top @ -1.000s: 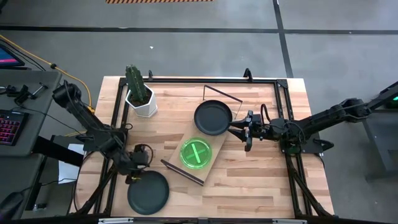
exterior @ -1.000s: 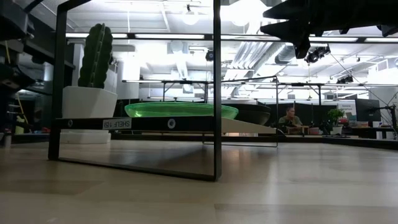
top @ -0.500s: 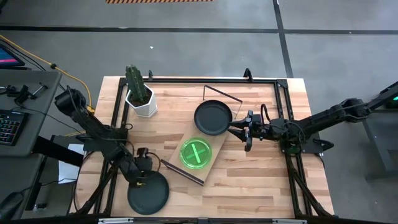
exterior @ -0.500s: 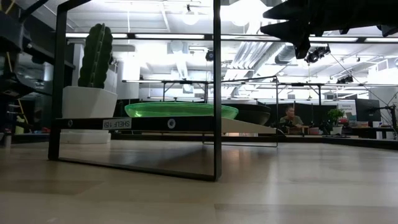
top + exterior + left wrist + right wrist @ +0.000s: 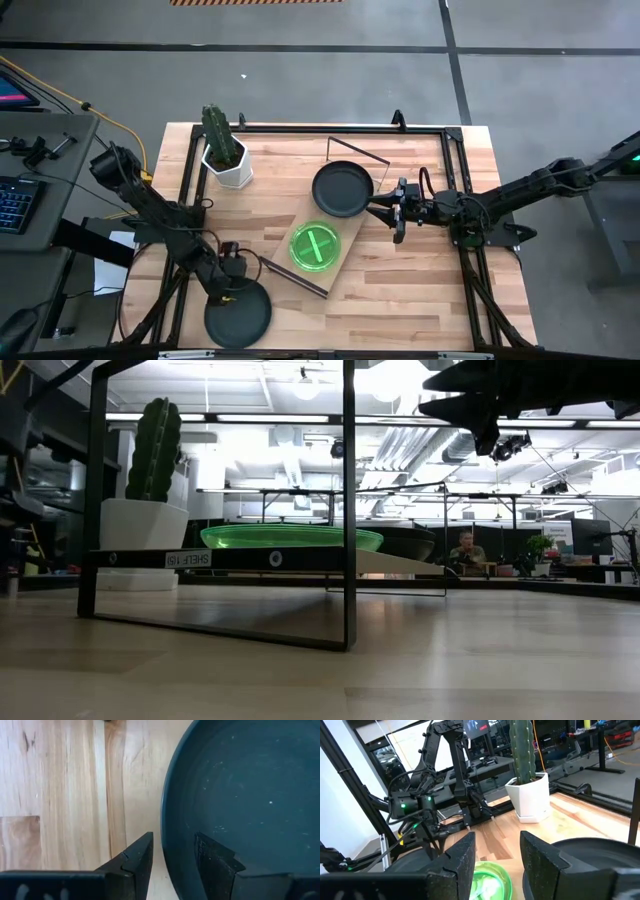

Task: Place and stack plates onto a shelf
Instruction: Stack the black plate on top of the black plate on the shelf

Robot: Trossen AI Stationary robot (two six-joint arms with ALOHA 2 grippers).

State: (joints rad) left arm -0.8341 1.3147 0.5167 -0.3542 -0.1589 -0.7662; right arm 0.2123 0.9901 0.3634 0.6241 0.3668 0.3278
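Observation:
A black plate (image 5: 238, 313) lies flat on the table near its near edge. My left gripper (image 5: 228, 287) is open at that plate's far rim. In the left wrist view the gripper (image 5: 172, 842) has one finger outside the rim (image 5: 167, 835) and one over the plate's inside. The shelf (image 5: 300, 272) stands slantwise mid-table and carries a green plate (image 5: 315, 245) and another black plate (image 5: 342, 188). My right gripper (image 5: 382, 209) is open and level just right of that black plate (image 5: 600, 851). No other plates are in view.
A white pot with a cactus (image 5: 225, 150) stands at the far left of the table. A black metal frame (image 5: 445, 135) runs round the table's edges. Bare wood lies near and right of the shelf. A person (image 5: 465, 550) sits far off in the room.
My left gripper has moved toward the table's near edge and down onto the rim of the black plate on the table. The right arm and all the plates have stayed still.

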